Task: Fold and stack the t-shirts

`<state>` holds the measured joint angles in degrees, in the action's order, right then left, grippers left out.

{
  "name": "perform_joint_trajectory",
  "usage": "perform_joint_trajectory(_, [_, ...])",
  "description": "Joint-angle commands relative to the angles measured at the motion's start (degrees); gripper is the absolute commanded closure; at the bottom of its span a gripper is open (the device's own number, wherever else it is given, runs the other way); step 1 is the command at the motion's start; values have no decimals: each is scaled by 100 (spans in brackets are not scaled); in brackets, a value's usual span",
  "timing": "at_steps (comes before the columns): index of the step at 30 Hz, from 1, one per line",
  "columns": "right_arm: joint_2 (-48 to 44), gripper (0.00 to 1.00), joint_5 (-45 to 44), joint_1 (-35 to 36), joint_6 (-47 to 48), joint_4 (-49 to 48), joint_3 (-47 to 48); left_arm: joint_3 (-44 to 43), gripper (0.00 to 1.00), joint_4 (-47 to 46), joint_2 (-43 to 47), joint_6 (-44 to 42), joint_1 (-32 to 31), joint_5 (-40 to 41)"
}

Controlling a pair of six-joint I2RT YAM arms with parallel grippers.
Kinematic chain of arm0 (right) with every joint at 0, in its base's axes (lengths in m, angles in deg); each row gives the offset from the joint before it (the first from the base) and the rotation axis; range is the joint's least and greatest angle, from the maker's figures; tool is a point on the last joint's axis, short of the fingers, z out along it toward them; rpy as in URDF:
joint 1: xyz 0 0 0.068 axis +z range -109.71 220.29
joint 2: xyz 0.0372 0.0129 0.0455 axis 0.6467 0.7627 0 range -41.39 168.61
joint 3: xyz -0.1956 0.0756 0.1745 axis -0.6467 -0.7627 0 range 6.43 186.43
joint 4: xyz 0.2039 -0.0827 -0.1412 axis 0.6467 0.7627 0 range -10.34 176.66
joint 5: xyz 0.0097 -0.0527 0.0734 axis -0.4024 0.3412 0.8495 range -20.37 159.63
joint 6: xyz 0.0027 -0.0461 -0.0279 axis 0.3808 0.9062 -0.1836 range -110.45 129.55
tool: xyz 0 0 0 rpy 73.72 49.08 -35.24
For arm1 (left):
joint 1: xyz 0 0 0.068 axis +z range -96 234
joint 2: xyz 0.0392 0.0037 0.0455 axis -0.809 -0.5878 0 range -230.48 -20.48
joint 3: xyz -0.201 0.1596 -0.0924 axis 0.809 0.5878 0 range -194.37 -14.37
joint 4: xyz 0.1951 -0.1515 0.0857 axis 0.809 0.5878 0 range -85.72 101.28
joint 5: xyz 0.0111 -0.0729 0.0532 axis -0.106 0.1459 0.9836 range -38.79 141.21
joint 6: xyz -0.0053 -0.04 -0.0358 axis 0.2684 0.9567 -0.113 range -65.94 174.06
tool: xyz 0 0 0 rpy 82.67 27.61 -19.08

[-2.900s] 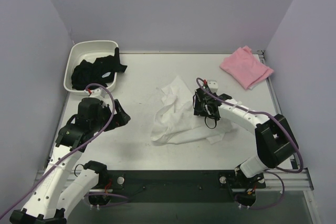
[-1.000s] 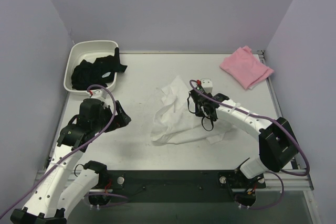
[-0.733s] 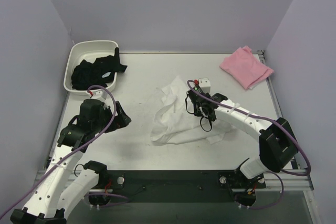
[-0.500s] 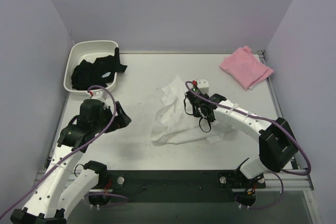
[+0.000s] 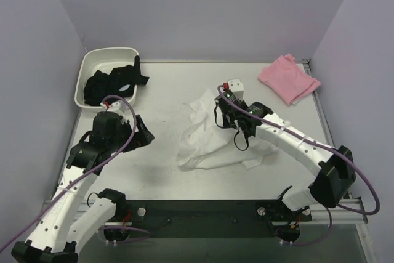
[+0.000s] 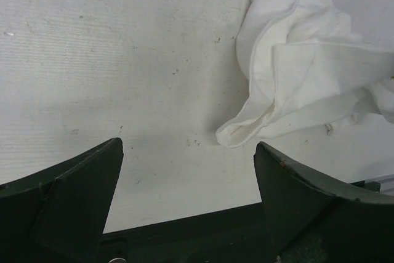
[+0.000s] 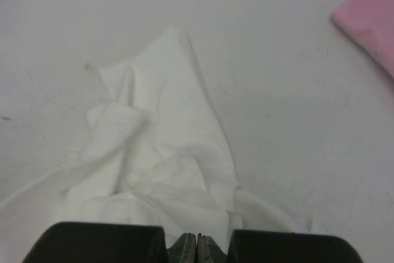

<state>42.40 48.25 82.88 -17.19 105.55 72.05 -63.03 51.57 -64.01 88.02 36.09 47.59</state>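
A crumpled white t-shirt (image 5: 203, 137) lies mid-table, showing no print from here. My right gripper (image 5: 225, 120) sits over its right-hand part with the jaws pressed together. In the right wrist view the folds of the white t-shirt (image 7: 160, 140) run up into the right gripper (image 7: 197, 247), which pinches a thin fold. The pink t-shirt (image 5: 288, 78) lies folded at the far right corner, and the pink t-shirt (image 7: 369, 23) also shows at the edge of the right wrist view. My left gripper (image 5: 144, 137) hangs open left of the cloth. Bare table shows between the left gripper (image 6: 188, 146) jaws, near the white t-shirt (image 6: 308, 72) hem.
A white tub (image 5: 92, 60) at the far left corner holds a black garment (image 5: 114, 84). The table's dark front rail runs along the near edge by the arm bases. Purple walls close in the left, back and right.
My right arm has swung left and toward the back over the white t-shirt, and its jaws have closed. The left arm has barely shifted and stays open.
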Motion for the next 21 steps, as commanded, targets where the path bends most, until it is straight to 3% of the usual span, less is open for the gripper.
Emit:
perform_joint_trajectory(1, [-829, 100, -217, 231, 397, 635, 1345, -661, 3, -351, -331, -135, -19, -174])
perform_joint_trajectory(4, [-1109, 100, -383, 381, 538, 1128, 2190, -1004, 3, -562, -753, -152, -37, -314])
perform_joint_trajectory(9, [-2146, 100, -708, 865, 504, 1594, 2595, -1417, 3, -1010, -1490, -30, -142, -438])
perform_joint_trajectory(13, [-2989, 100, -1078, 1190, 65, 2165, 2412, -1900, 2, -1265, -1992, 129, -449, -290])
perform_joint_trajectory(17, [-3964, 100, -1376, 1296, -497, 2771, 1929, -2445, 3, -1511, -2659, 208, -1195, 264])
perform_joint_trajectory(21, [-4353, 100, -1666, 1287, -780, 3080, 1594, -2841, 3, -1731, -3826, 260, -1872, 520])
